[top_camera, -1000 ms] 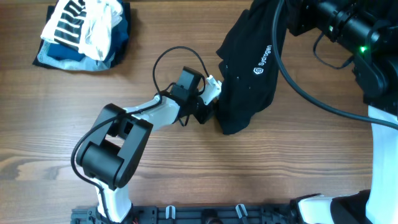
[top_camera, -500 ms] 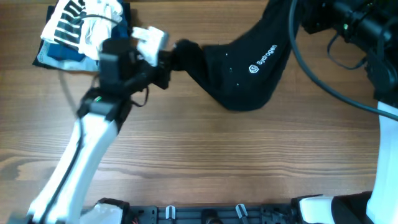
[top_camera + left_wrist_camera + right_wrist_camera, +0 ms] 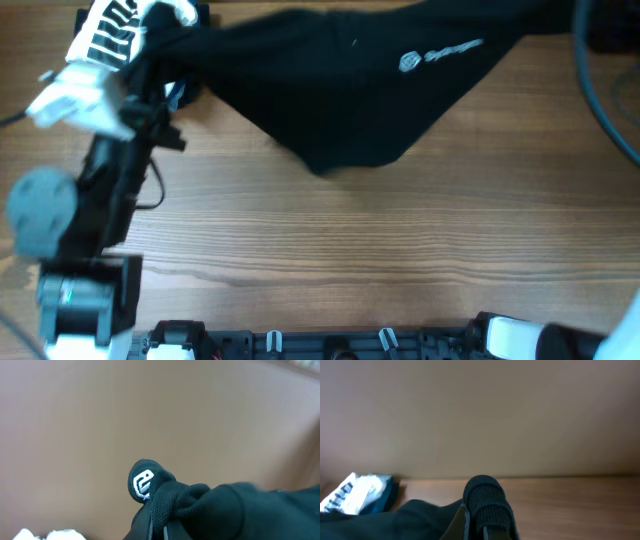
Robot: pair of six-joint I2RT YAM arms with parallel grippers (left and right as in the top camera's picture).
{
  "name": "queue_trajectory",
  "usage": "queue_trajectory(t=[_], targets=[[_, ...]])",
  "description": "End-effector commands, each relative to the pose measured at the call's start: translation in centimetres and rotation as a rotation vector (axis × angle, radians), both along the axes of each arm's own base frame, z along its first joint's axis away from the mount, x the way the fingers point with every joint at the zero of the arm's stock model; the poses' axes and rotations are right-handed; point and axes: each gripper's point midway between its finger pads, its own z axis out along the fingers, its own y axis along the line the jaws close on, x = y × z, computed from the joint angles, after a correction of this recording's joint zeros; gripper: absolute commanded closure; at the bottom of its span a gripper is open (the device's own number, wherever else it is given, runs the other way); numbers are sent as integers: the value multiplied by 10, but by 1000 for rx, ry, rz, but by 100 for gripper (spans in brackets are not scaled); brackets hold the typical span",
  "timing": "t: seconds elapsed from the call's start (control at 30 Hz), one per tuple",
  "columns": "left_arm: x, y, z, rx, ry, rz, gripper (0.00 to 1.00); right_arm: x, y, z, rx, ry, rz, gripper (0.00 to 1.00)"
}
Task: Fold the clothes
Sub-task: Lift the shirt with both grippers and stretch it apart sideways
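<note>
The left end effector (image 3: 156,527) is shut on a bunched bit of the soft black shirt (image 3: 340,95). The right end effector (image 3: 482,529) pinches its ribbed cuff. The left arm (image 3: 95,190) reaches to the upper left. The shirt stretches across the top, over the wood table (image 3: 350,260).

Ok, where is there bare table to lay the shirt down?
Bare: the wide band of table on the near side of the stretched shirt, from the left arm to the right edge. Crowded: the far left corner, where the stack sits by the shirt's held end.
</note>
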Motion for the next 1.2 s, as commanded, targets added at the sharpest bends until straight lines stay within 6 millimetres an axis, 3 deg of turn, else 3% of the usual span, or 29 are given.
queue_trajectory(t=[0.0, 0.17, 0.27, 0.33, 0.5, 0.7, 0.9, 1.0, 1.17], targets=[[-46, 19, 58, -55, -168, 75, 96, -77, -7, 59, -29, -193, -77, 95], [-83, 20, 88, -93, -262, 59, 96, -135, -8, 77, -66, -266, -171, 95], [-92, 21, 94, -94, -285, 59, 96, -156, -1, 77, -80, -278, -183, 95], [-90, 21, 91, -93, -269, 60, 96, -159, -1, 73, -77, -262, -192, 95], [-53, 20, 58, -75, -120, 70, 96, -136, -12, 53, -60, -171, -190, 95], [12, 18, 12, -63, 60, 78, 96, -74, -24, 14, -12, -13, -92, 96], [97, 14, -25, -59, 108, 78, 96, 29, -41, -20, 57, 30, 56, 96], [144, 14, -22, -71, -12, 82, 96, 102, -40, -22, 74, -79, 161, 96], [173, 22, 13, -173, -184, 102, 96, 154, -33, -6, 122, -253, 257, 96]])
